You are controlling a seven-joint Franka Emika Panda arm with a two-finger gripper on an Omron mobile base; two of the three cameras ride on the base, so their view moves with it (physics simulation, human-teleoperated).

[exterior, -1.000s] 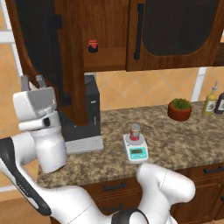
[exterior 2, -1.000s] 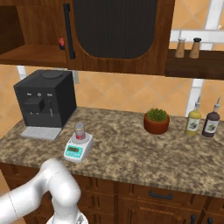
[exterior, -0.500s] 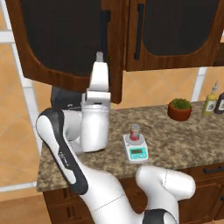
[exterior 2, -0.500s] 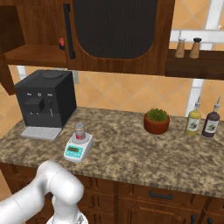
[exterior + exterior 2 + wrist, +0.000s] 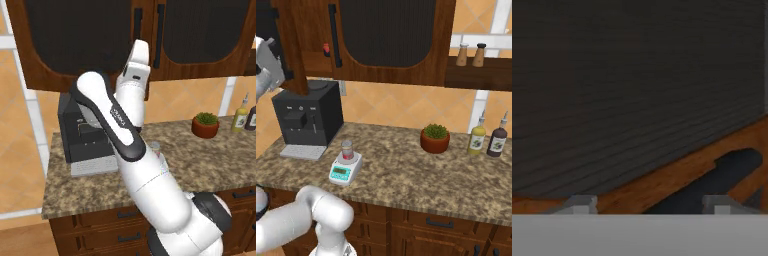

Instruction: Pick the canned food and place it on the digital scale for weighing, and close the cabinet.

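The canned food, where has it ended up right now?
In the right base view, the canned food stands upright on the digital scale, on the counter just right of the black coffee machine.

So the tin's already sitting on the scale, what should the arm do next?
Probably keep pushing the cabinet door shut: the canned food stands on the digital scale, the left door juts ajar, and the gripper faces its mesh panel.

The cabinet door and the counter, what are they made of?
The cabinet door looks like dark brown wood with a slight shine: faint grain streaks show on its frame. Its arched middle panel seems to be dark mesh, with fine lines across it in the hand view. The counter looks like polished granite, speckled brown and grey. All of this is rendered, so it is only the look.
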